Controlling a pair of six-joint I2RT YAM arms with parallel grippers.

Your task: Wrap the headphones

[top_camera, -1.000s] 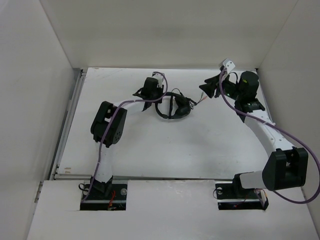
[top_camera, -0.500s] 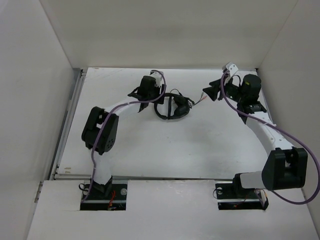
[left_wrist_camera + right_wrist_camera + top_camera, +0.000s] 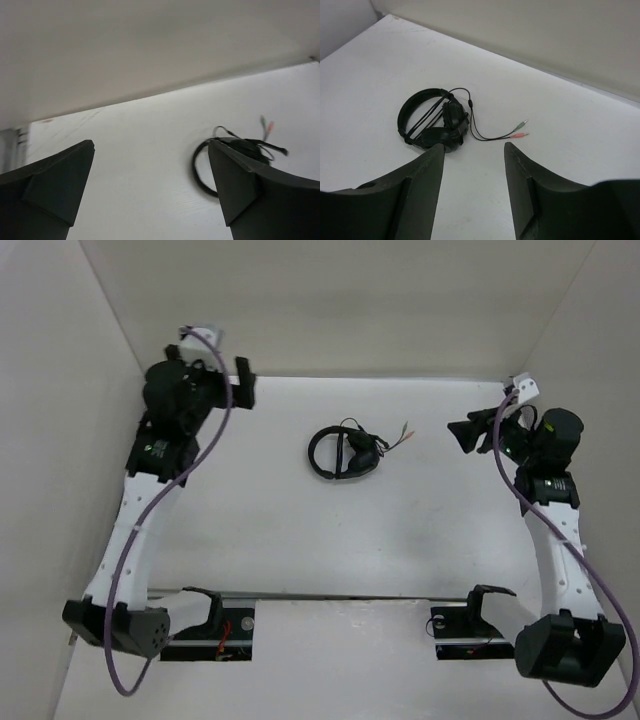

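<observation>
Since the black over-ear headphones (image 3: 360, 453) with their round band and padded earcups lay flat on the white table top (image 3: 300, 530), toward its far middle, nothing needed to hold them. Most of their thin black cable appeared gathered around the earcups and band, which would explain the compact bundle. Only a short tail ran out to the robot's right, ending in the small green and pink plugs (image 3: 521, 129), which rested on the bare surface near the cups. From that I judged the wrap largely done, with the tail the one loose part. Neither arm touched the bundle. The right gripper (image 3: 473, 149) hung well apart on the right side, its two dark fingers spread and empty, aimed so that its camera looked straight at the headphones and plugs. The left gripper (image 3: 150, 150) stood high near the back-left wall, fingers spread wider and likewise empty, with the headphones showing low by its right finger. Such stand-off poses suited checking the result rather than grasping.
</observation>
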